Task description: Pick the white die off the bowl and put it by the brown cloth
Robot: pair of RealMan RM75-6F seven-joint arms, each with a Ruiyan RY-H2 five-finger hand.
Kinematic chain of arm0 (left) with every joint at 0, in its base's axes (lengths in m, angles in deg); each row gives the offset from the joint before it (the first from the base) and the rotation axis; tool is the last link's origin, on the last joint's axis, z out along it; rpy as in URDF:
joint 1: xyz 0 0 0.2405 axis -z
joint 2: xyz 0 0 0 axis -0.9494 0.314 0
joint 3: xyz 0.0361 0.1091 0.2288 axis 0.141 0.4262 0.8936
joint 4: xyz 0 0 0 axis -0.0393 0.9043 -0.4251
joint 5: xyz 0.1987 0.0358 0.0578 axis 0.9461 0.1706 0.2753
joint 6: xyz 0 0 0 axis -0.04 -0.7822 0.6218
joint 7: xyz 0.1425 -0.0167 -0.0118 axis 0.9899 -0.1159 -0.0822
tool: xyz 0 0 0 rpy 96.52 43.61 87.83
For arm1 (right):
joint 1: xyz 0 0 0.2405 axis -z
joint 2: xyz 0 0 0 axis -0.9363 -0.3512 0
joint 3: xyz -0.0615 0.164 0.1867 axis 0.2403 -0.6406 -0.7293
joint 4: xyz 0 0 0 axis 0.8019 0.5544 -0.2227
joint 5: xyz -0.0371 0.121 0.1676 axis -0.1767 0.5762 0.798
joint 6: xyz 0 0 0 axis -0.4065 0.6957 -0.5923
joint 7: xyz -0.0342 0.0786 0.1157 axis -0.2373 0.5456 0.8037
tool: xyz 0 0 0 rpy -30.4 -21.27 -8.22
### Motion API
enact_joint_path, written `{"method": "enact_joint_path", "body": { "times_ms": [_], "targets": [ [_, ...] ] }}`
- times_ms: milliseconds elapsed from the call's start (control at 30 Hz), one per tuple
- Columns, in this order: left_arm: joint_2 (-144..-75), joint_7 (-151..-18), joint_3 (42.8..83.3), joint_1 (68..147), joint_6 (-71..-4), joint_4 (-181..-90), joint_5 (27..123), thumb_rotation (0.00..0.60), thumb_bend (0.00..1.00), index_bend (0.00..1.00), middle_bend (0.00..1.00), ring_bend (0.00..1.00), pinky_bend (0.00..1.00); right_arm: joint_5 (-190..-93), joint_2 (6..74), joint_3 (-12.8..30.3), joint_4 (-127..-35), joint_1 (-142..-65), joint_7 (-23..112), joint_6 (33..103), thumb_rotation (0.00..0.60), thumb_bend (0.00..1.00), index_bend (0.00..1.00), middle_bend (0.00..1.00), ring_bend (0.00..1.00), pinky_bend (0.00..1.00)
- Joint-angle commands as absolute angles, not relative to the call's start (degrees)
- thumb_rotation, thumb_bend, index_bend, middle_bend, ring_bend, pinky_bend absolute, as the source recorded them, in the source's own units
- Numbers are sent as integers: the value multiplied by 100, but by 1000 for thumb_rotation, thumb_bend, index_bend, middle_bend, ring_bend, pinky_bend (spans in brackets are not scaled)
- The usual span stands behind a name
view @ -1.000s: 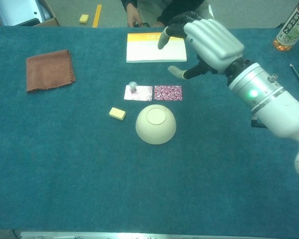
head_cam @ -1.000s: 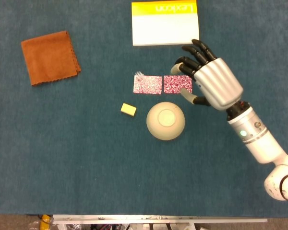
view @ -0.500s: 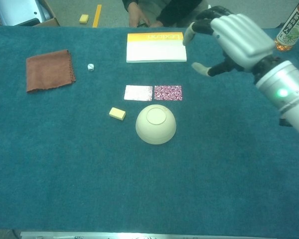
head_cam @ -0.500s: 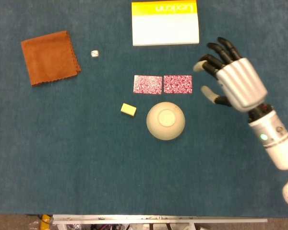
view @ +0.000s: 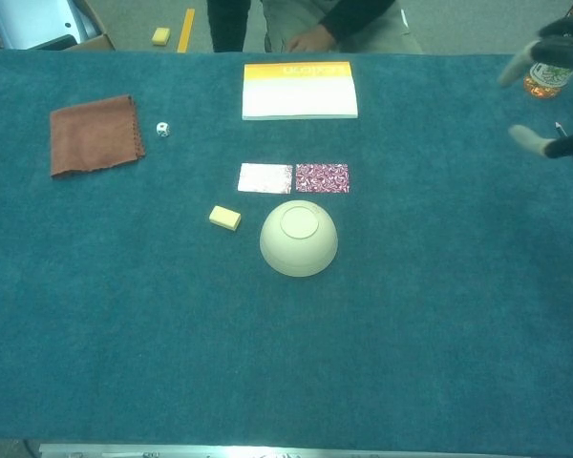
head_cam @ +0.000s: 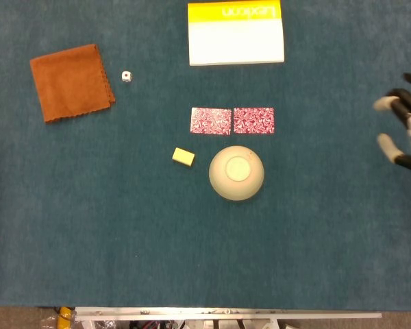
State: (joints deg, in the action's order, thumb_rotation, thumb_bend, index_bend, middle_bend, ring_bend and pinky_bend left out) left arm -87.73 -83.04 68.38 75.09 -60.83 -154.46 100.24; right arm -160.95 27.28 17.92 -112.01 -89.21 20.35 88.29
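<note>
The white die (head_cam: 126,77) (view: 162,129) lies on the blue cloth just right of the brown cloth (head_cam: 71,81) (view: 95,135), a small gap between them. The cream bowl (head_cam: 236,173) (view: 299,237) stands upside down at mid table with nothing on it. My right hand (head_cam: 404,131) (view: 552,95) shows only at the right edge, far from the die, fingers spread and holding nothing. My left hand is in neither view.
A yellow-and-white book (head_cam: 236,33) (view: 300,90) lies at the back. Two red patterned cards (head_cam: 232,120) (view: 293,177) sit behind the bowl and a yellow block (head_cam: 183,156) (view: 224,218) to its left. A bottle (view: 557,57) stands at the back right.
My right hand has pulled away from the cards to the right edge of the views. The die left the left card and came to rest by the brown cloth.
</note>
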Motion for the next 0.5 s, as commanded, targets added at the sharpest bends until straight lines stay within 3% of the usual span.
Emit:
{"method": "enact_joint_path", "body": {
  "times_ms": [33, 500],
  "targets": [
    [-8747, -8229, 6873, 7530, -6083, -15559, 10108, 600, 455, 267, 310, 190, 232, -16153, 2531, 1946, -11379, -8565, 1971, 9170, 600, 276, 382, 364, 142, 91],
    [-8724, -8117, 6930, 7549, -6136, -15772, 10293, 600, 455, 266, 309, 189, 229, -16272, 2255, 2081, -11408, -7823, 2184, 9613, 600, 276, 382, 364, 142, 91]
  ]
}}
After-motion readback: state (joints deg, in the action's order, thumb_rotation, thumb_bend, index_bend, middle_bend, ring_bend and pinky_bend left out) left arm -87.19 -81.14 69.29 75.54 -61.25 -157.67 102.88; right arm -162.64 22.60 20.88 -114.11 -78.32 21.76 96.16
